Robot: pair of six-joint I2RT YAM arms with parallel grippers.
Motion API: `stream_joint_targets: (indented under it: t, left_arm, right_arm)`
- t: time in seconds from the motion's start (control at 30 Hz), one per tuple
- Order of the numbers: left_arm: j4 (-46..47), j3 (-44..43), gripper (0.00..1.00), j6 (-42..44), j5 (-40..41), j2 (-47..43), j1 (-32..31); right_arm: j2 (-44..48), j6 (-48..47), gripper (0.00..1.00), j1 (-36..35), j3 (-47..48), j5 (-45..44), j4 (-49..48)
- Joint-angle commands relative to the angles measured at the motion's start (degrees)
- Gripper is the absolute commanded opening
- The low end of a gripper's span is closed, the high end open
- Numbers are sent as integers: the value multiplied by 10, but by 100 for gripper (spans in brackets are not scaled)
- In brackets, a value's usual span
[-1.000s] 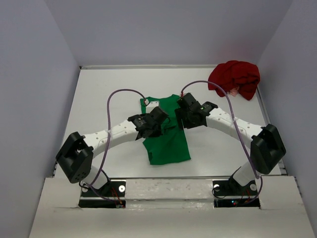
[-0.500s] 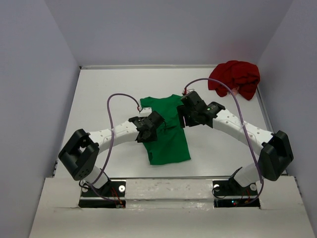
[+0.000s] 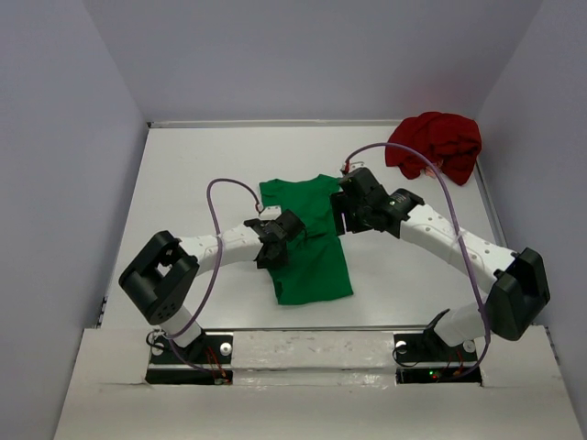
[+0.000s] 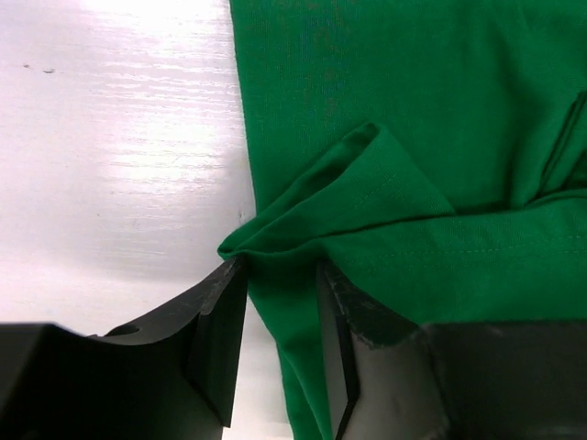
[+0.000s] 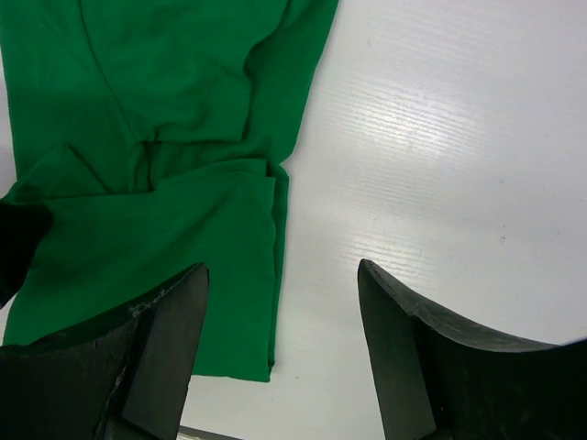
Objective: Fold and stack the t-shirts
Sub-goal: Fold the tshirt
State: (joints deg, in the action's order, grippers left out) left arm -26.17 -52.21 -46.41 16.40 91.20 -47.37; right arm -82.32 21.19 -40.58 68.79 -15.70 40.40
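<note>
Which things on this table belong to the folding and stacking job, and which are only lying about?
For the job:
- green t-shirt, partly folded, in the middle
- dark red t-shirt, crumpled at the far right corner

Lying about:
- I see nothing else loose; the white table and the purple cables belong to the rig

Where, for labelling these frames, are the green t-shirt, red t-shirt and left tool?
green t-shirt (image 3: 314, 270): top external view, flat lower panel.
red t-shirt (image 3: 436, 145): top external view, middle of heap.
left tool (image 4: 280, 335): left wrist view, midway between fingertips.
</note>
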Motion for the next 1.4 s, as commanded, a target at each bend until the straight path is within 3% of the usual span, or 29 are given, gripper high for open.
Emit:
stream_joint_targets:
  t: [0.0,0.1,0.13,0.23,0.27,0.6,0.97,1.17,1.27,1.37]
  left_arm:
    - [16,6,39,0,-6,12,3]
    - [18,5,26,3,-6,13,3]
    - [17,4,16,3,-3,14,3]
    - [5,-4,0,1,11,4,3]
    - [-4,-10,0,1,15,1,3]
    - [-106,-90,0,-5,102,-39,-12]
    - [-76,-72,0,-1,72,-21,-17]
    - [-62,-70,12,4,53,-1,-17]
    - [-54,-69,29,5,45,11,-17]
    - [-51,-67,38,5,36,21,-17]
  right_arm:
    - [22,-4,72,-5,8,-12,0]
    - [13,-3,72,-5,8,-6,2]
    - [11,-1,72,-5,9,-6,2]
    - [-1,1,72,-5,6,-4,-1]
    - [-5,2,72,-5,4,0,-6]
    - [-52,2,72,-5,-4,17,-31]
    - [-41,-2,72,-5,-2,10,-31]
    - [-24,-4,72,-5,2,1,-21]
    - [-14,-5,72,-5,4,-3,-16]
    - [-13,-6,72,-5,2,-4,-16]
